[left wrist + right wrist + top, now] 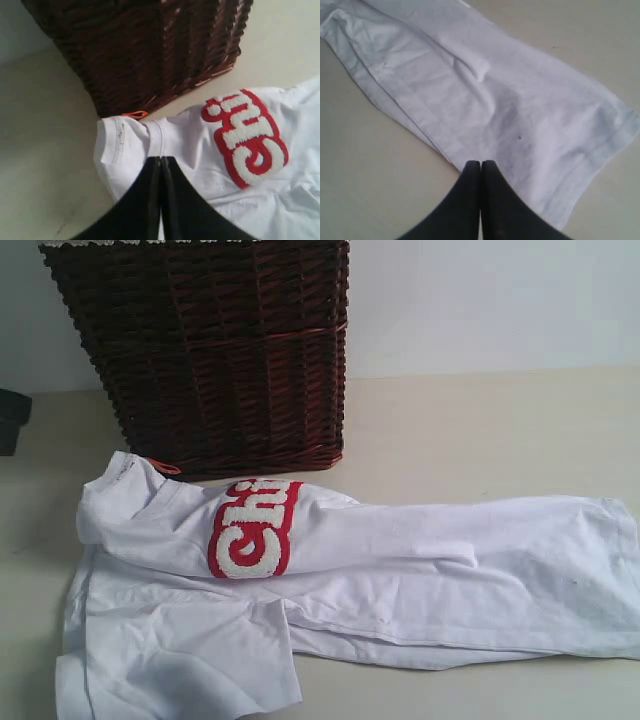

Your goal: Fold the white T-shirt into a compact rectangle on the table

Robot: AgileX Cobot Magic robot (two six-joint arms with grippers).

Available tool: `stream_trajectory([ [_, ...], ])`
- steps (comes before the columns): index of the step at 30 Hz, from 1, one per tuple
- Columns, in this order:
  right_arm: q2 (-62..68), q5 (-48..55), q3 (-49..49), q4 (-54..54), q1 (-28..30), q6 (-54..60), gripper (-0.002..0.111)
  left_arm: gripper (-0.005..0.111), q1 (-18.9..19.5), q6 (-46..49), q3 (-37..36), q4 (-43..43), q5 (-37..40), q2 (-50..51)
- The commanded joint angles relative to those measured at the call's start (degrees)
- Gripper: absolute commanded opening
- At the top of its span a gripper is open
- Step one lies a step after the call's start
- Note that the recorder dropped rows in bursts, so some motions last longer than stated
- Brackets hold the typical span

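The white T-shirt (400, 560) lies stretched across the table (480, 430), folded lengthwise, collar end at the left and hem at the right. Its red band of fuzzy white letters (252, 527) faces up, and a small orange tag (165, 466) shows by the collar. Only my left gripper shows in the exterior view, at the far left edge. In the left wrist view my left gripper (161, 159) is shut, hovering over the collar area of the shirt (150, 145) with nothing between its fingers. In the right wrist view my right gripper (481, 163) is shut over the shirt's (520, 110) long edge near the hem, holding nothing.
A dark red-brown wicker basket (220, 350) stands at the back left, right behind the shirt's collar end. Bare table (500, 420) stretches behind the shirt on the right.
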State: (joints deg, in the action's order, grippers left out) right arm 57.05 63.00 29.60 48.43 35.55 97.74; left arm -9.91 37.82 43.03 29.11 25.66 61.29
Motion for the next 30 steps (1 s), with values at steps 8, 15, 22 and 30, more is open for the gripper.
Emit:
stream_trajectory([
  [8, -9.0, -1.0, 0.5, -0.1, 0.1, 1.0, 0.0, 0.0, 5.5, -0.8, -21.2, 1.7, -9.0, -26.2],
  [15, -9.8, -1.8, 0.5, -0.4, 0.1, 1.0, 0.0, 0.0, 11.5, -0.5, -28.5, 1.4, -10.9, -40.4],
  [22, -8.1, -16.2, 0.5, 4.8, 0.1, 0.9, 0.0, 0.0, 13.0, -0.5, -34.3, 1.6, -4.8, -43.4],
  [30, 3.3, -12.1, 0.5, 5.1, 0.1, 5.2, 0.0, 0.0, 13.0, 2.5, -36.8, -0.5, -1.9, -43.4],
])
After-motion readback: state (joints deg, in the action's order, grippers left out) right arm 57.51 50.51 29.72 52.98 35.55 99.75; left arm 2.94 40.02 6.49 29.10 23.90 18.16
